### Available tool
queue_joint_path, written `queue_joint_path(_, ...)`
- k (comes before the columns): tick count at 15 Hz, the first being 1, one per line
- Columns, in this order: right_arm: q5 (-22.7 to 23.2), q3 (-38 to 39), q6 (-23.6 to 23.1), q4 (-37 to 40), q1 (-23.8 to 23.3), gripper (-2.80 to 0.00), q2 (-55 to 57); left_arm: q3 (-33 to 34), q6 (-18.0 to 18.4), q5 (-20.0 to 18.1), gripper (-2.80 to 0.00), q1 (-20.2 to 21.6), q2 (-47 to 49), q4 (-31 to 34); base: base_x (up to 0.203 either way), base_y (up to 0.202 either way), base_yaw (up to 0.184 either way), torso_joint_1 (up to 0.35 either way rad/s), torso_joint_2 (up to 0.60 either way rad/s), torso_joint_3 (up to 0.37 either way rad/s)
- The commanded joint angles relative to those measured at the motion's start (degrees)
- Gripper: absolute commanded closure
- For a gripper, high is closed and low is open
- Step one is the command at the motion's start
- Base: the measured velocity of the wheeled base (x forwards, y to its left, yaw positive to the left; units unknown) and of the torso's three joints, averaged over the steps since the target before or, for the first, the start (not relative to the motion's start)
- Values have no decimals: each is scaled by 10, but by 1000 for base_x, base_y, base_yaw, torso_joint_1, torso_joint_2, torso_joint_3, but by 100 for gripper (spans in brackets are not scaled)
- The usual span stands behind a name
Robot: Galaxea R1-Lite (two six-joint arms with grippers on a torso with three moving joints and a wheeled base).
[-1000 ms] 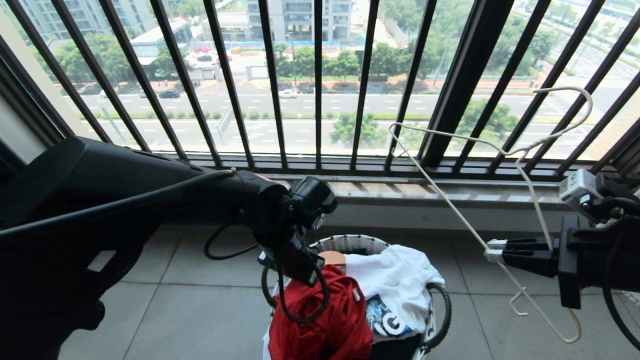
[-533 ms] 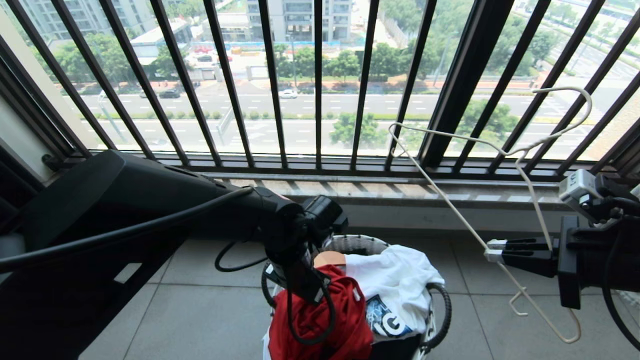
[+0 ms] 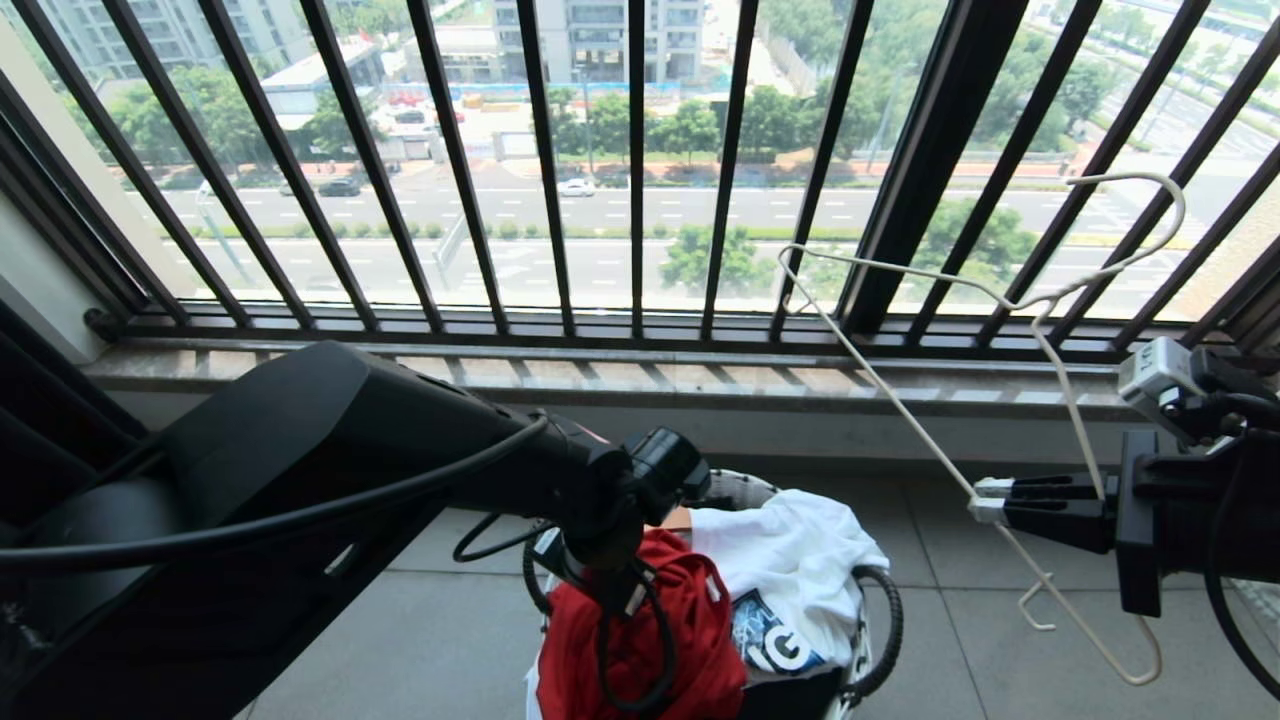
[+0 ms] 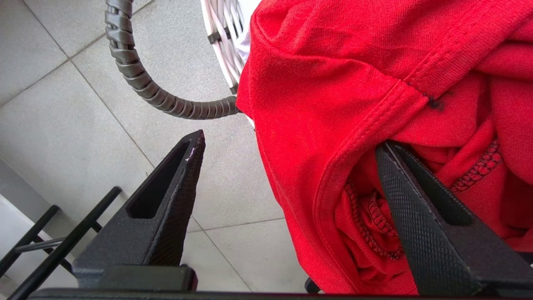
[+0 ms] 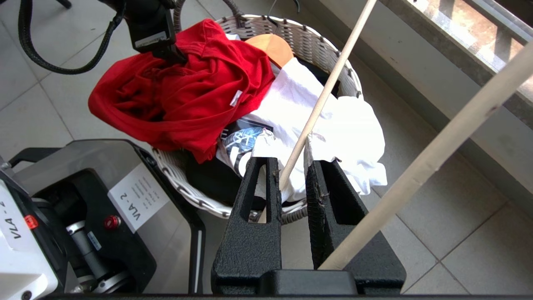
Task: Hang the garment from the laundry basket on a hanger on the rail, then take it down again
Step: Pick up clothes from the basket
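The left gripper (image 4: pixel 287 166) hangs over the laundry basket (image 3: pixel 880 640), jaws spread wide astride a fold of the red T-shirt (image 4: pixel 354 83), ready to pinch it. The right gripper (image 5: pixel 291 166) clamps the white hanger (image 3: pixel 1000 300) aloft, waiting for the shirt.

High-rise apt balcony, barred window (image 3: pixel 560 160), tiled floor (image 3: pixel 430 620), laundry basket (image 5: pixel 329 50)

Hidden and cut off

The laundry basket (image 3: pixel 872 640) runs off the head view's lower edge (so does the garment (image 3: pixel 690 640)); the left gripper (image 3: pixel 615 590) hides behind its own wrist there.
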Motion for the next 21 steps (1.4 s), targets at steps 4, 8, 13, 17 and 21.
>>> queue_joint_path(4,2,0,-2,0,0,0,0,-4,-2,4,-280,3,12,-5,0,0,0,0,0,0)
queue_joint_path(8,2,0,-2,0,0,0,1,-2,3,23,-280,26,-16,-19,0,0,0,0,0,0)
queue_joint_path(13,2,0,-2,0,0,0,1,0,4,46,-280,37,-31,-17,0,0,0,0,0,0)
queue_joint_path(17,2,-1,-2,0,0,0,2,43,59,47,-280,37,-44,-19,0,0,0,0,0,0)
queue_joint_path(21,2,-1,-2,0,0,0,2,46,64,48,-280,43,-58,-17,0,0,0,0,0,0)
